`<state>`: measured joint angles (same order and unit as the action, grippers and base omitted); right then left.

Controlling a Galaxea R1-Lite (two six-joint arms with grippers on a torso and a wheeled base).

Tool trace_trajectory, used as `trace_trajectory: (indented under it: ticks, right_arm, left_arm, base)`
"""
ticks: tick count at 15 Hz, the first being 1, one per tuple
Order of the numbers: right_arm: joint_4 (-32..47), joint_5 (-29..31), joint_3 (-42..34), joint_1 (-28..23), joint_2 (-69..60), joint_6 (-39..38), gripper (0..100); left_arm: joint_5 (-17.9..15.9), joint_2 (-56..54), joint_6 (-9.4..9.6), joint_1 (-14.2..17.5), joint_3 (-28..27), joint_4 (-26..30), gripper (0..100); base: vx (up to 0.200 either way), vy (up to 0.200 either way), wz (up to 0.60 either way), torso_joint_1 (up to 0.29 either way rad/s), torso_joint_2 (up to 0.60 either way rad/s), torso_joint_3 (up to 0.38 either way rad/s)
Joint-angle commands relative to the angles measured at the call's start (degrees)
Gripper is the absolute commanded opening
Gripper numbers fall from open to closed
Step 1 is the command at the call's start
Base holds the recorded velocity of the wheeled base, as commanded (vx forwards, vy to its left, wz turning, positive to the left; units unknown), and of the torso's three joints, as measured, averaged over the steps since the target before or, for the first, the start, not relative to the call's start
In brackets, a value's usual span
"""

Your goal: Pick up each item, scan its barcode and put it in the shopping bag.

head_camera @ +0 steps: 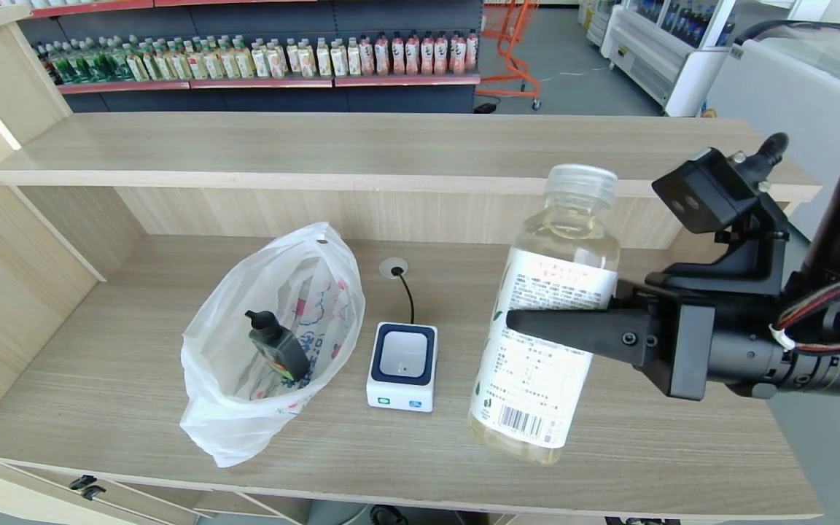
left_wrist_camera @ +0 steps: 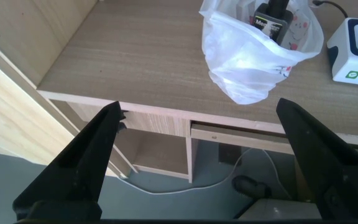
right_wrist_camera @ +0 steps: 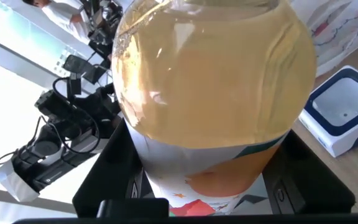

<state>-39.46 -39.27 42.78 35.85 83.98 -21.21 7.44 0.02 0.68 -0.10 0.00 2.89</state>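
pale yellow drink bottle clamped in right pincer, held up, barcode low on label. scanner just off pincer tip; bag beyond it, one dark item already inside. scan, bagging judged pending. left pincer wide open, empty.

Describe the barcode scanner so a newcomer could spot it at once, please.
On the light wooden counter, look between the white plastic shopping bag and the clear bottle of yellowish drink in the right gripper. The scanner is the small white box with a dark blue-framed grey top, alone in trailing a black cable.
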Motion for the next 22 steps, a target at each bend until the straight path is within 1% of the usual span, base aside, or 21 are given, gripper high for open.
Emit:
trace_trajectory:
  ticks: [1,4,6,7,8,9,11,12,13,15,16,18,21,22]
  right_arm:
    - [0.0,0.0,-0.1,0.0,-0.5,0.4,0]
    - [0.0,0.0,-0.1,0.0,-0.7,1.7,0]
    - [-0.1,0.2,-1.1,-0.6,-1.2,8.1,0]
    - [-0.1,0.2,-2.3,-2.2,-1.4,13.7,0]
    - [-0.1,0.2,-3.2,-4.6,-1.1,21.8,0]
    - [-0.2,0.2,-3.8,-8.3,-0.4,31.3,0]
    - [-0.7,-0.1,-4.4,-14.3,1.0,46.8,0]
    - [-1.1,-0.1,-4.5,-15.7,1.4,50.4,0]
    - [-2.0,-0.2,-4.9,-18.2,2.0,56.7,0]
    - [-2.9,-0.5,-6.0,-19.9,2.4,64.3,0]
    - [-4.0,-0.5,-6.7,-20.3,3.1,67.0,0]
    - [-8.1,-1.2,-7.5,-20.2,4.9,69.7,0]
    - [-16.3,-2.0,-7.5,-20.2,8.1,70.9,0]
    - [-17.6,-2.1,-7.7,-20.3,8.6,70.9,0]
  left_arm:
    - [0.0,0.1,0.02,0.0,0.0,0.0,100]
    - [0.0,0.1,0.02,0.0,0.0,0.0,100]
    - [0.0,0.0,0.02,0.0,0.0,0.0,100]
    - [0.0,0.1,0.02,0.0,0.0,0.0,100]
    - [0.0,0.1,0.02,0.0,0.0,0.0,100]
    - [0.0,0.1,0.02,0.0,0.0,0.0,100]
    - [0.0,0.1,0.02,0.0,0.0,0.0,100]
    - [0.0,0.1,0.02,0.0,0.0,0.0,100]
    - [0.0,0.1,0.02,0.0,0.0,0.0,100]
    - [0.0,0.0,0.02,0.0,0.0,0.0,100]
    - [0.0,0.1,0.02,0.0,0.0,0.0,100]
    - [0.0,0.1,0.02,0.0,0.0,0.0,100]
    - [0.0,0.1,0.02,0.0,0.0,0.0,100]
    - [0.0,0.1,0.02,0.0,0.0,0.0,100]
  base:
    - [0.000,0.000,0.00,0.000,0.00,0.000]
    - [0.000,0.000,0.00,0.000,0.00,0.000]
    - [0.000,0.000,0.00,0.000,0.00,0.000]
    - [0.000,0.000,0.00,0.000,0.00,0.000]
    - [0.000,0.000,0.00,0.000,0.00,0.000]
    - [0.000,0.000,0.00,0.000,0.00,0.000]
    - [0.000,0.000,0.00,0.000,0.00,0.000]
    - [0.000,0.000,0.00,0.000,0.00,0.000]
    - [0.000,0.000,0.00,0.000,0.00,0.000]
    - [0.000,0.000,0.00,0.000,0.00,0.000]
    - [0.000,0.000,0.00,0.000,0.00,0.000]
    - [0.000,0.000,0.00,0.000,0.00,0.000]
    - [0.000,0.000,0.00,0.000,0.00,0.000]
    - [0.000,0.000,0.00,0.000,0.00,0.000]
